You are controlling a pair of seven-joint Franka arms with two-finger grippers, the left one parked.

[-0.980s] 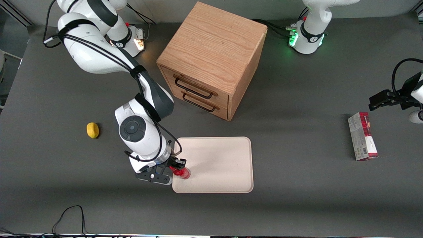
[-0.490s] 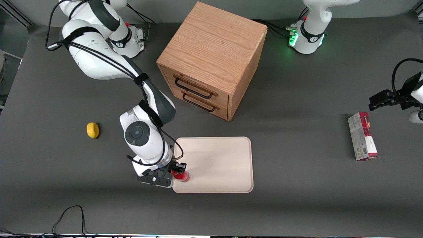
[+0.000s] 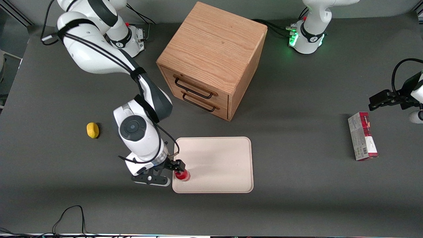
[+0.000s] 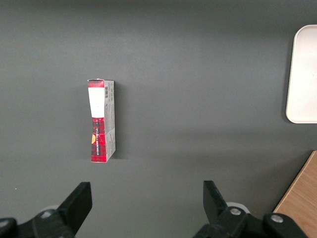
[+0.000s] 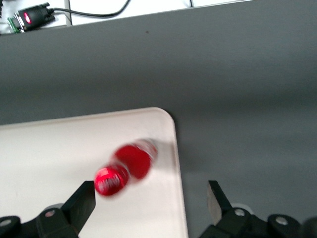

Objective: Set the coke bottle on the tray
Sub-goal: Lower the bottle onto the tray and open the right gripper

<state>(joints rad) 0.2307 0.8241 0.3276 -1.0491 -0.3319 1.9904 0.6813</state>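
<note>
The coke bottle [image 3: 182,175] is small and clear with a red label and a red cap. It stands on the cream tray [image 3: 218,165], in the tray's corner nearest the front camera at the working arm's end. My gripper [image 3: 174,167] hangs just above the bottle, open, and holds nothing. In the right wrist view the bottle [image 5: 124,171] shows from above, blurred, on the tray [image 5: 59,148] close to its rounded corner. It lies below the gripper [image 5: 150,203], nearer one finger than the other, and both fingers are clear of it.
A wooden drawer cabinet [image 3: 213,56] stands farther from the front camera than the tray. A yellow lemon [image 3: 93,130] lies toward the working arm's end. A red-and-grey carton [image 3: 362,136] lies toward the parked arm's end and also shows in the left wrist view [image 4: 101,121].
My gripper has let go of the coke bottle and has risen a little. The bottle stays on the tray's corner.
</note>
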